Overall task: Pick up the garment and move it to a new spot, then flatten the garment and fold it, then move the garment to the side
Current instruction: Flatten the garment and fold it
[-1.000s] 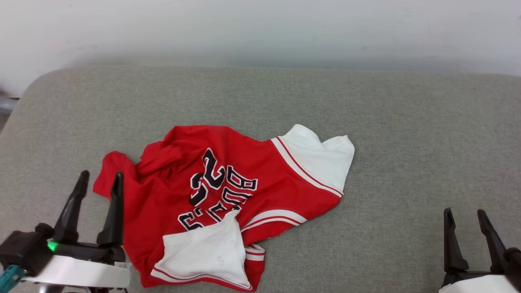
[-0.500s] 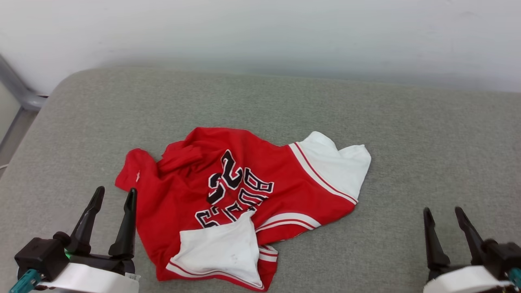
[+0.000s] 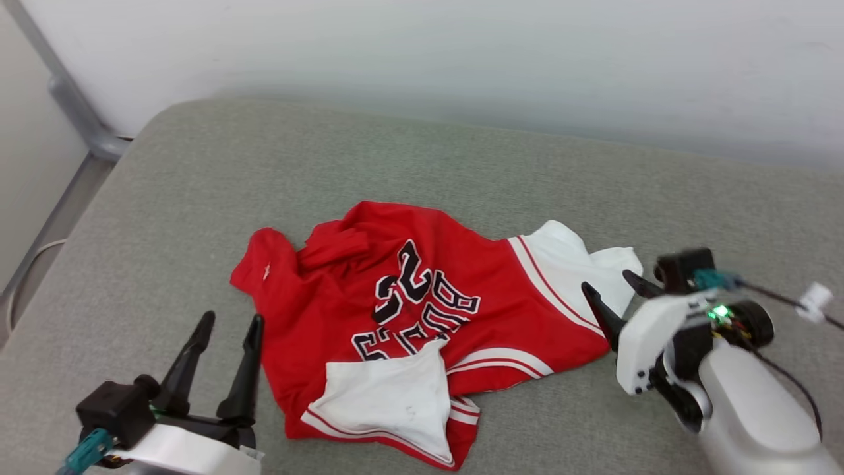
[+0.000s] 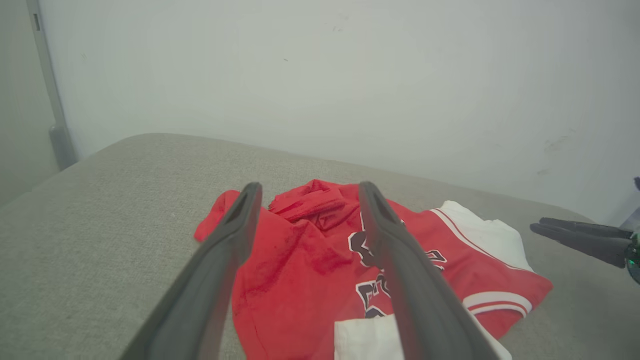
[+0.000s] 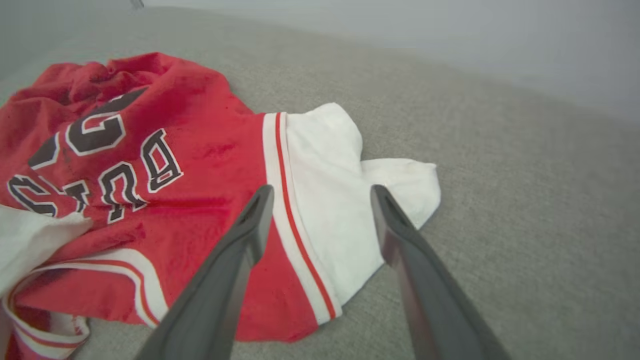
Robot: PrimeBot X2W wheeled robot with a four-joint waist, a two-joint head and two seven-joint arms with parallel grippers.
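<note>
The garment (image 3: 369, 290) lies crumpled on the grey cushion, red with black white-outlined letters facing up. One white sleeve (image 3: 567, 264) points right and another white sleeve (image 3: 389, 396) is folded over its near part. My left gripper (image 3: 232, 320) stands open just off the garment's near left edge, and the left wrist view looks between its fingers (image 4: 310, 186) at the red cloth (image 4: 300, 265). My right gripper (image 3: 605, 280) is open, its tips over the right sleeve's edge. The right wrist view shows this gripper (image 5: 321, 190) above that sleeve (image 5: 325, 200), holding nothing.
The grey upholstered surface (image 3: 198, 198) runs back to a white wall (image 3: 461, 53). A grey metal post (image 3: 72, 99) and a strip of floor with a pale cable (image 3: 26, 264) lie past its left edge. The right gripper's tips (image 4: 537, 224) show at the left wrist view's right side.
The head camera has turned, shifting the whole picture right. My right arm has swung in from the lower right to the garment's right sleeve. Both grippers stay open.
</note>
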